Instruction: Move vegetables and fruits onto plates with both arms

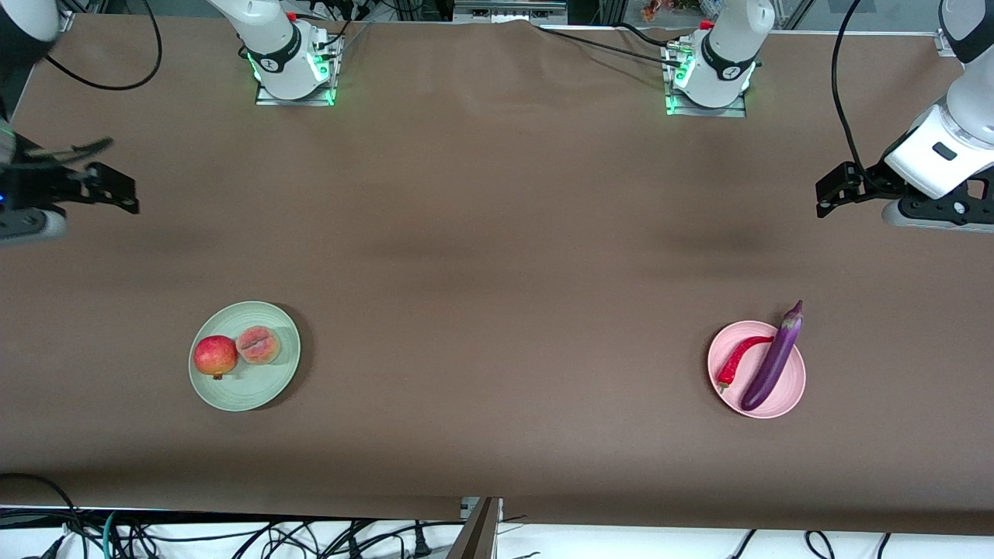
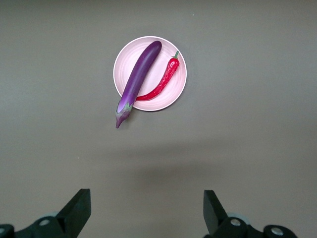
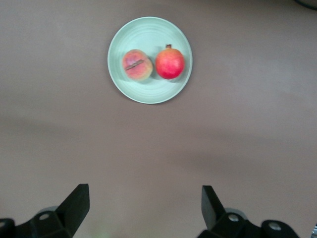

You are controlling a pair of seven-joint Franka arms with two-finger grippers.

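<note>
The purple eggplant (image 1: 772,359) and red chili pepper (image 1: 738,361) lie on the pale pink plate (image 1: 788,388) toward the left arm's end; the eggplant's stem end overhangs the rim. They also show in the left wrist view: eggplant (image 2: 137,79), chili (image 2: 162,81), plate (image 2: 176,89). The red-yellow fruit (image 1: 215,355) and peach (image 1: 258,345) sit on the pale green plate (image 1: 256,392) toward the right arm's end, also seen in the right wrist view: fruit (image 3: 170,62), peach (image 3: 136,65), plate (image 3: 148,37). My left gripper (image 2: 147,208) is open and empty, raised at the table's end. My right gripper (image 3: 145,206) is open and empty, raised at its end.
The brown table (image 1: 497,256) spans the view. The two arm bases (image 1: 293,62) (image 1: 710,74) stand along the edge farthest from the camera. Cables hang past the table's front edge (image 1: 233,536).
</note>
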